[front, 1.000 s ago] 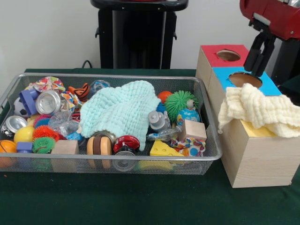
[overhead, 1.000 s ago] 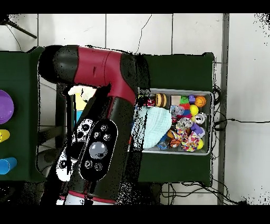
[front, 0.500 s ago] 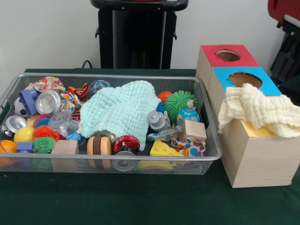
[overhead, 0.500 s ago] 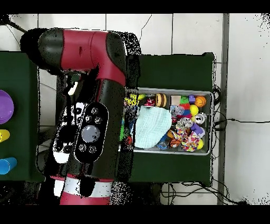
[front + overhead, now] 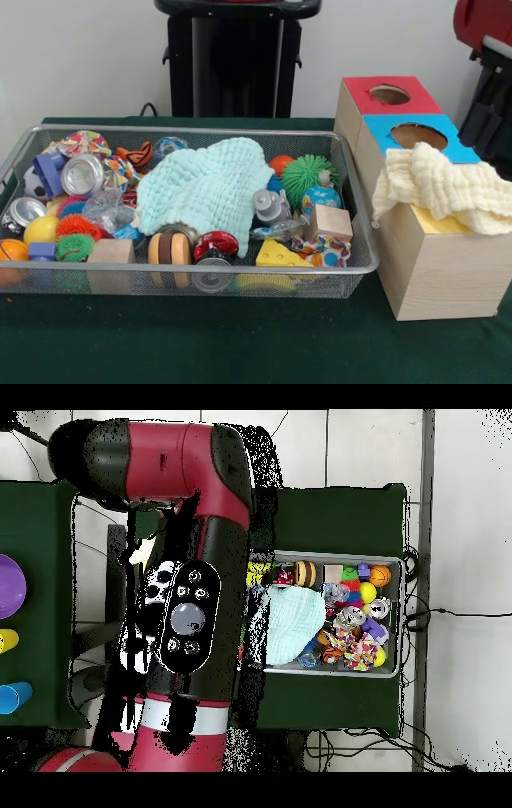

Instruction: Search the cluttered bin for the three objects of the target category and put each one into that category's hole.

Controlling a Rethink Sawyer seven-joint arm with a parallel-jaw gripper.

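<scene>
Now, versus a second ago: my gripper (image 5: 485, 120) is no longer over the blue hole (image 5: 418, 134). It sits as a dark shape at the far right edge, under the red arm (image 5: 482, 20). Jaw state: closed. Overhead, the arm (image 5: 190, 584) has swung and covers most of the boxes. Bin (image 5: 192, 130) contents look unchanged. The cream cloth (image 5: 448, 188) is draped over the yellow-topped box (image 5: 436, 264), the nearest of the three. Its long axis runs left-right, and its left end hangs over the box edge toward the bin. It is pale yellow, crinkled and bunched in folds. The mint cloth (image 5: 204, 188) lies mid-bin, long axis from far right to near left, its near edge over the wooden wheel (image 5: 170, 248). It has the same waffle texture. The red hole (image 5: 390, 94) is uncovered.
</scene>
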